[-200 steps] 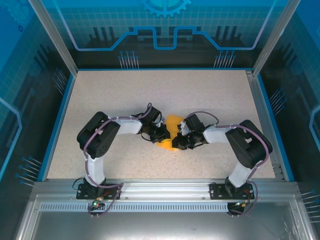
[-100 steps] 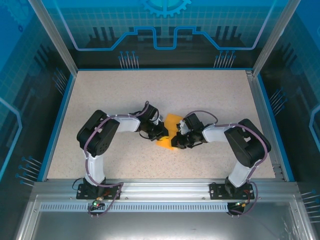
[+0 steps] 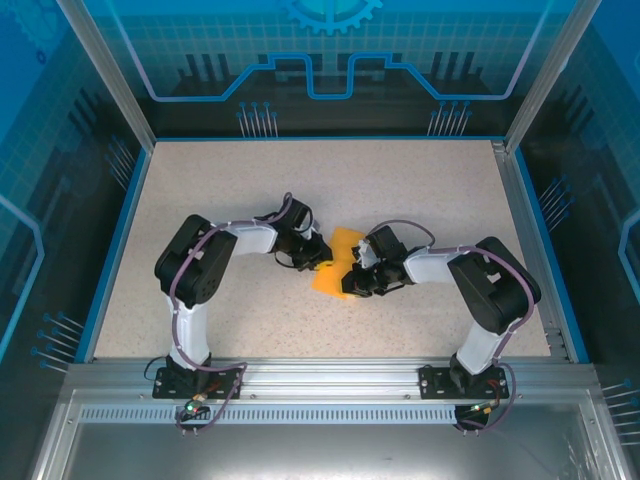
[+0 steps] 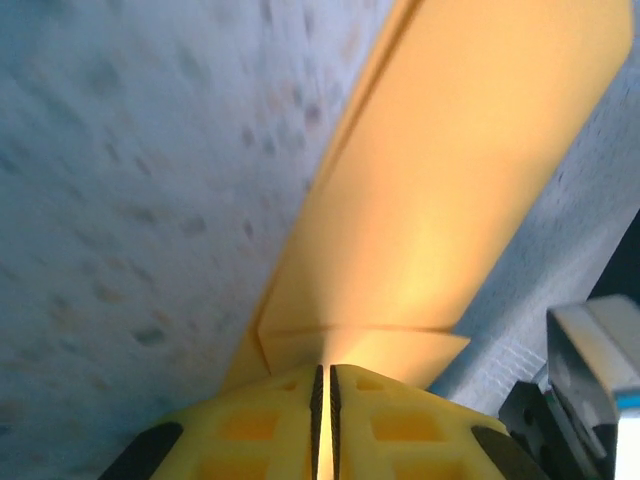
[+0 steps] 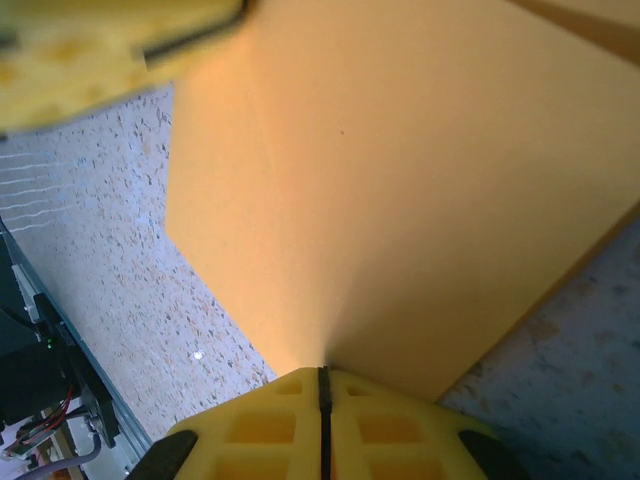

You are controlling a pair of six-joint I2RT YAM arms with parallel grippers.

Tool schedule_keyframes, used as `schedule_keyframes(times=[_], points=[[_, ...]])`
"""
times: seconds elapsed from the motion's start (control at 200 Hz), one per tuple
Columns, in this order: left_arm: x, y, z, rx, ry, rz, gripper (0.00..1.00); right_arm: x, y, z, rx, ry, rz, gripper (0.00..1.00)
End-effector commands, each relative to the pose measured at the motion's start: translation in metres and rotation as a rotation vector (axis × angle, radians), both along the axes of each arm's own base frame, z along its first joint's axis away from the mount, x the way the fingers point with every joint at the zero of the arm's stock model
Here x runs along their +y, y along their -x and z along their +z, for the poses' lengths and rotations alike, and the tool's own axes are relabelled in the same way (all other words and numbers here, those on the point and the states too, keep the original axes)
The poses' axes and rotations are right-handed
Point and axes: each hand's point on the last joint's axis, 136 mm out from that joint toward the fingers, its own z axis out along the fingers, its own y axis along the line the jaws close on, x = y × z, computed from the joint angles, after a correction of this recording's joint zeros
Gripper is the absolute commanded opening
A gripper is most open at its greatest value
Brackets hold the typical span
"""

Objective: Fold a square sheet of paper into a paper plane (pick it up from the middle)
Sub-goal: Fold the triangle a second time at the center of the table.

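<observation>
The orange sheet of paper (image 3: 334,268), folded into a smaller layered shape, sits mid-table between both arms. My left gripper (image 3: 317,262) meets its left edge. In the left wrist view the yellow pads (image 4: 270,425) stand a hair apart at the gripper tip (image 4: 323,372), and a folded flap of the paper (image 4: 450,180) runs into that slit. My right gripper (image 3: 353,284) is shut on the paper's right side. In the right wrist view its tip (image 5: 322,375) pinches the edge of the broad orange panel (image 5: 400,180).
The speckled tabletop (image 3: 230,190) has blue rails (image 3: 118,235) at the sides and an aluminium frame (image 3: 330,375) at the front. A yellow finger of the left gripper (image 5: 100,50) shows in the right wrist view's top left corner.
The left wrist has drawn back and away from me. The paper has shifted slightly with it and shows more surface from above. The right arm has barely moved.
</observation>
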Motion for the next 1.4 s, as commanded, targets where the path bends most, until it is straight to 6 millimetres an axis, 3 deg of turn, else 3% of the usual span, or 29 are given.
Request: schedule_keyframes(times=[0.0,0.295,0.53,0.75,0.875,0.95,1.015,1.18,1.396], points=[[0.023,-0.021,-0.013,-0.028,-0.086,0.053,0.14,-0.036,0.041,-0.044,0.159,0.205,0.007,0.08],[0.034,-0.033,-0.01,-0.031,-0.089,0.077,0.15,-0.034,0.04,-0.042,0.155,0.198,0.019,0.09],[0.037,-0.034,0.018,-0.08,-0.076,0.073,0.16,-0.033,0.038,-0.036,0.126,0.197,0.077,0.09],[0.024,-0.018,0.049,-0.125,0.01,0.034,0.18,-0.033,0.022,-0.002,0.034,0.168,0.139,0.11],[0.004,-0.003,0.056,-0.138,0.037,-0.033,0.17,-0.031,0.006,0.026,-0.016,0.105,0.076,0.2],[-0.007,0.004,0.054,-0.143,0.037,-0.07,0.17,-0.03,-0.001,0.038,-0.05,0.078,0.018,0.26],[-0.013,0.007,0.05,-0.137,0.034,-0.091,0.17,-0.038,-0.006,0.038,-0.054,0.106,-0.055,0.31],[-0.022,0.01,0.035,-0.104,0.027,-0.107,0.17,-0.044,-0.013,0.026,-0.012,0.103,-0.192,0.33],[-0.025,0.007,0.024,-0.086,0.017,-0.108,0.17,-0.041,-0.02,0.018,0.009,0.092,-0.237,0.33]])
